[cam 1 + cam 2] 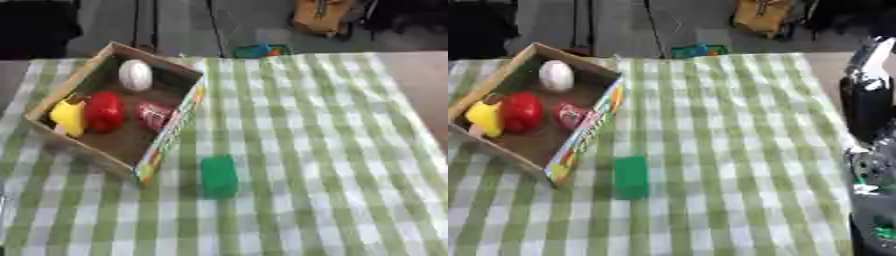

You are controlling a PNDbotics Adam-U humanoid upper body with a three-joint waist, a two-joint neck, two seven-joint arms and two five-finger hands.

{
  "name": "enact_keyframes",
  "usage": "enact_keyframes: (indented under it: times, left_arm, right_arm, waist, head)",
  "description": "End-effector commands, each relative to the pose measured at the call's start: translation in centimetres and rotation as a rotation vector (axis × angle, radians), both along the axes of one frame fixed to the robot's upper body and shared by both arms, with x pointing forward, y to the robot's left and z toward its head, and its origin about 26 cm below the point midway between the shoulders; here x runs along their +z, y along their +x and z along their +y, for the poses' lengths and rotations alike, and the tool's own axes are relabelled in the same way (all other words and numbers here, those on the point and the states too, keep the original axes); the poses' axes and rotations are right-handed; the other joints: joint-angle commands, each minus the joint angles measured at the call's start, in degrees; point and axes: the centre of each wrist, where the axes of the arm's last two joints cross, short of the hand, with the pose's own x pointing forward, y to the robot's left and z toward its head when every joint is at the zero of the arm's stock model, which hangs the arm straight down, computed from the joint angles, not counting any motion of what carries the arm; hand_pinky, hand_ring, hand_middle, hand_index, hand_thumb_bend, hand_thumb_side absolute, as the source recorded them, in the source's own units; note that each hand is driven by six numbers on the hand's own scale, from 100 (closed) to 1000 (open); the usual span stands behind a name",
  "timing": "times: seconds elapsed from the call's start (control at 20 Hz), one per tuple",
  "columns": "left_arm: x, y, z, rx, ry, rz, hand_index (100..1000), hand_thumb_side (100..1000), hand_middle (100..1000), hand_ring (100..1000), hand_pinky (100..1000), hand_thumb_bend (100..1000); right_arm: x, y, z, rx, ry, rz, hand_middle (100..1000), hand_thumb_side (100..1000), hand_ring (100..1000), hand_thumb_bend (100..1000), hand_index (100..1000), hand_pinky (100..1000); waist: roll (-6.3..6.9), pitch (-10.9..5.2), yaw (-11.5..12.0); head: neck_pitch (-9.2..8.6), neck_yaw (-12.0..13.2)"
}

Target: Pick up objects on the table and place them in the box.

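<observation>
A green block [219, 176] lies on the checked cloth, just right of the box's near corner. The cardboard box [171, 131] stands at the left, askew, and holds a white egg-shaped thing [135, 74], a red pepper-like thing [104, 111], a yellow thing [68, 117] and a small red and white thing [153, 114]. My right arm shows only in the right eye view, running down the right edge, black with silver joints; my right hand [875, 225] is a dark shape at the lower right corner, far right of the block. My left hand is out of sight.
The green and white checked cloth [332, 150] covers the table to its far edge. Beyond that edge sit a small blue and green thing [259, 50] and a yellow-brown thing [319, 15] on the floor.
</observation>
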Motion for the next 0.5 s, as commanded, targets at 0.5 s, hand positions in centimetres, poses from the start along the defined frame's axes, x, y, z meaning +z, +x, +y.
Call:
enact_keyframes:
  times: [0.5]
  left_arm:
    - [0.6,-0.3,0.3,-0.004,0.033,-0.02,759,1000,716,621,725,100]
  right_arm:
    - [7.1,-0.6,1.8,0.064,-0.25,0.056,881,965,794,193,964,677]
  waist:
    - [-0.66,-2.06,0.4]
  head:
    - [0.91,-0.8]
